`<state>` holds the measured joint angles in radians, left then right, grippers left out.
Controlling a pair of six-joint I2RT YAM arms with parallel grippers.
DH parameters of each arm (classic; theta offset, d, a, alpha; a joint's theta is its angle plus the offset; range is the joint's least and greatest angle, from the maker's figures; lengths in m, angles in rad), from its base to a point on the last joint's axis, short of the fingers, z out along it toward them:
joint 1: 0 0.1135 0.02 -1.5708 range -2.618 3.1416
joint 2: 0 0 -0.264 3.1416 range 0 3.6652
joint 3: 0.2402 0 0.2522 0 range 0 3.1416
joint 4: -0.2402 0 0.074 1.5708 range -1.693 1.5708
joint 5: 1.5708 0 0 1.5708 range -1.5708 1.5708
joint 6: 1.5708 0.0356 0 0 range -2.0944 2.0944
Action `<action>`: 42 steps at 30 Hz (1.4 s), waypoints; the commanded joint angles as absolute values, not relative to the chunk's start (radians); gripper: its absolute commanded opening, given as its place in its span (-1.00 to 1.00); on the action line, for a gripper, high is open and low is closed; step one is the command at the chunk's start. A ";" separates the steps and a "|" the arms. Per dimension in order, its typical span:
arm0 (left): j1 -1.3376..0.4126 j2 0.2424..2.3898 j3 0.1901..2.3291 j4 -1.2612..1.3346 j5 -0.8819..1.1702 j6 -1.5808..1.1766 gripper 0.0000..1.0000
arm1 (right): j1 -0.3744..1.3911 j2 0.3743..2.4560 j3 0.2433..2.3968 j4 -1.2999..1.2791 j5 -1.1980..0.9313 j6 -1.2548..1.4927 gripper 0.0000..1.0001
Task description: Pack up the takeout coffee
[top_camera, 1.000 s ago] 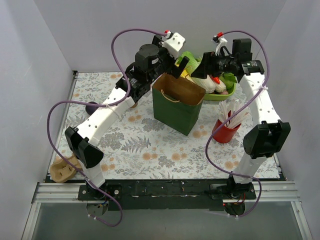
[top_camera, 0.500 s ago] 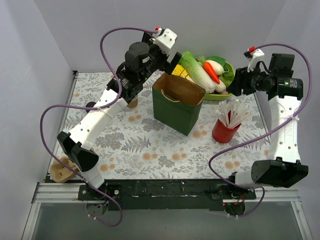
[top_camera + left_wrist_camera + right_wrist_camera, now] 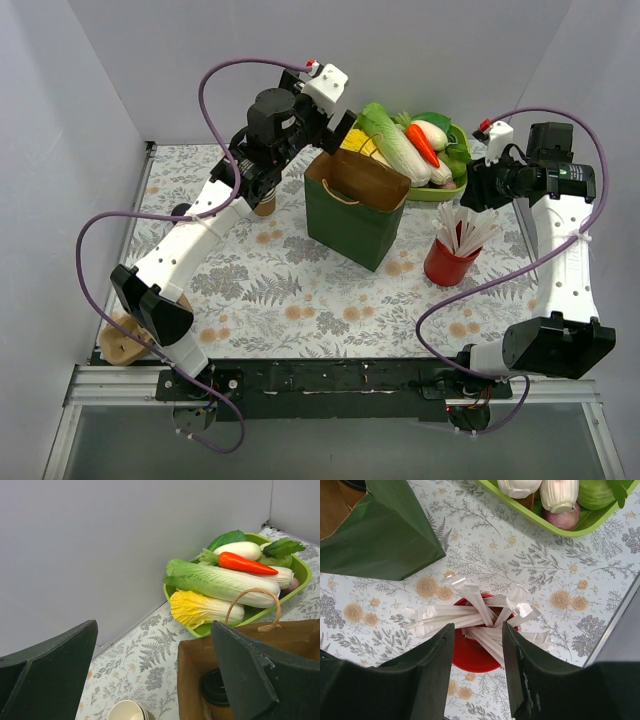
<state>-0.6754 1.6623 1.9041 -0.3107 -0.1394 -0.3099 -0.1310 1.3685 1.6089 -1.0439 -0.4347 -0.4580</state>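
takeout coffee [image 3: 216,690] inside green bag [image 3: 352,222], lid on | left claw [image 3: 154,640] spread, empty, over bag's far rim | right claw [image 3: 477,645] parted, empty, right of bag above red straw cup [image 3: 476,663]

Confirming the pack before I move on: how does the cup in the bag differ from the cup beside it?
The takeout coffee wears a black lid; the lidless cup is open, cream inside. The takeout coffee sits inside the paper bag; the lidless cup stands on the table outside it. Both are upright.
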 commanded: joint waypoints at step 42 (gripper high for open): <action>-0.652 1.674 1.927 -0.287 -0.140 -0.281 0.96 | -0.137 1.519 1.983 -1.092 -0.459 -0.489 -0.97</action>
<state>-0.6613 1.6726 1.9041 -0.3050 -0.1410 -0.2913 -0.1310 1.5383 1.8225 -1.0527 -0.4080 -0.4824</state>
